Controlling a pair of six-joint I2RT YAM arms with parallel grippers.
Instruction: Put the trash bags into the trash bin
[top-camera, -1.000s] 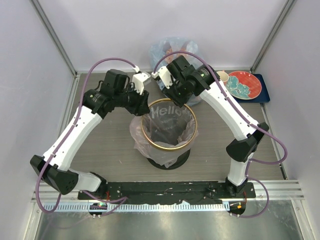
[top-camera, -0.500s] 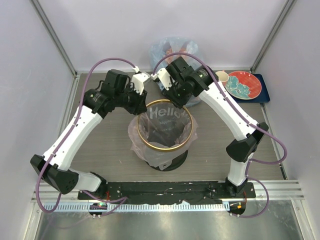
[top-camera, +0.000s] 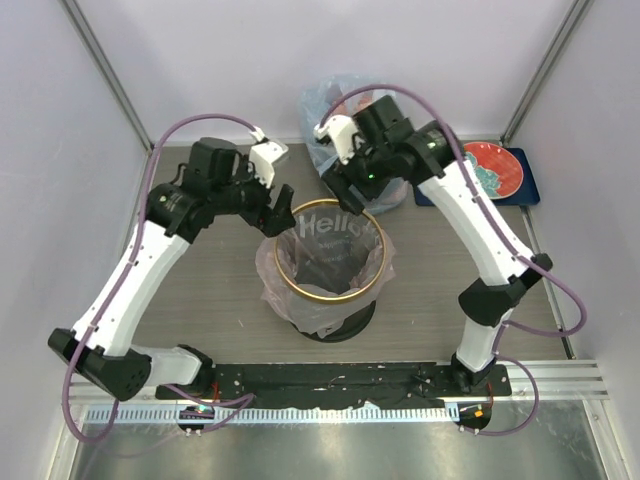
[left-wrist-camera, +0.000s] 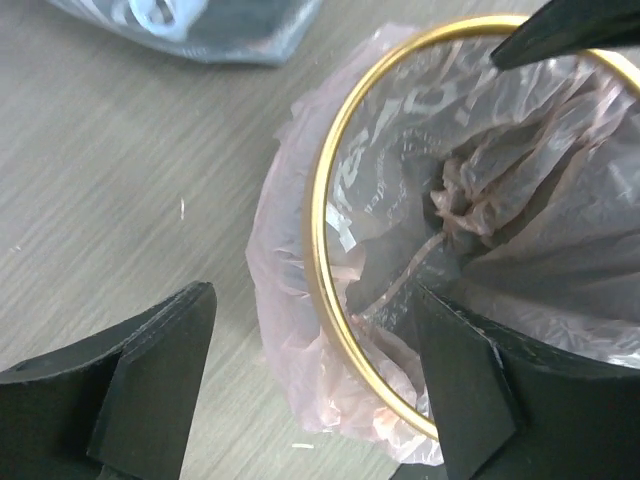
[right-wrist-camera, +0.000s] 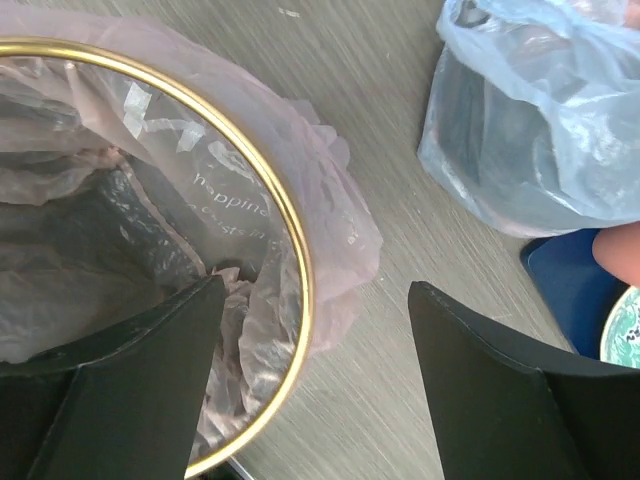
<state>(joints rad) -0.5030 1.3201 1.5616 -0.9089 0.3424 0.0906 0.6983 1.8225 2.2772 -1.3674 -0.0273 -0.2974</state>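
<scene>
Pale-pink crinkly trash bag (top-camera: 322, 246) is lining the black trash bin (top-camera: 352, 322), its edge spilling down the outside, with a gold hoop (top-camera: 330, 298) sitting on the rim. Left gripper (top-camera: 272, 208) and right gripper (top-camera: 346, 196) are hovering over the far rim, fingers spread wide, gripping nothing.

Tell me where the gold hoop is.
In the top view the gold hoop sits mid-table on the black bin, over the pink bag, in front of the blue bag.
</scene>
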